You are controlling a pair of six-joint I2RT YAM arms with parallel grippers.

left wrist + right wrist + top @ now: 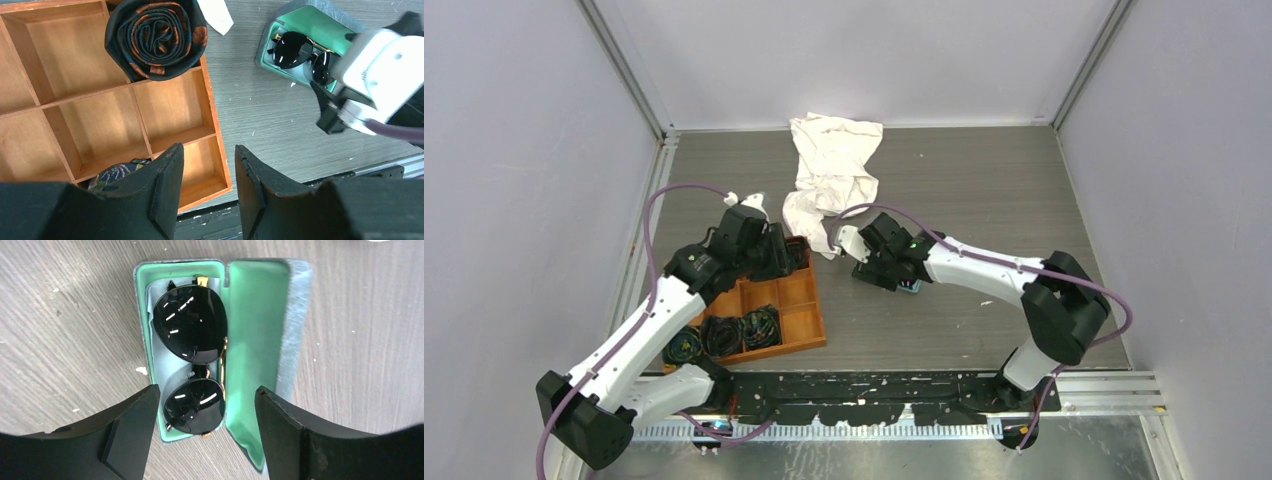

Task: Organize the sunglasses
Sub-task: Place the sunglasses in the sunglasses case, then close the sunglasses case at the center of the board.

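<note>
Right pincer (206, 395) directly over sunglasses (190, 325)

The left arm (639, 330) climbs from its base at about seven o'clock and leans toward one o'clock, elbow bent and wrist tipped downward. The left tool (207, 150) shows two dark fingers parted by a narrow gap, with nothing between them. The right arm (984, 268) rises from five o'clock, folds at the elbow and runs out toward ten o'clock with the wrist aimed down. The right tool (207, 395) has its fingers spread wide and holds nothing.
</note>
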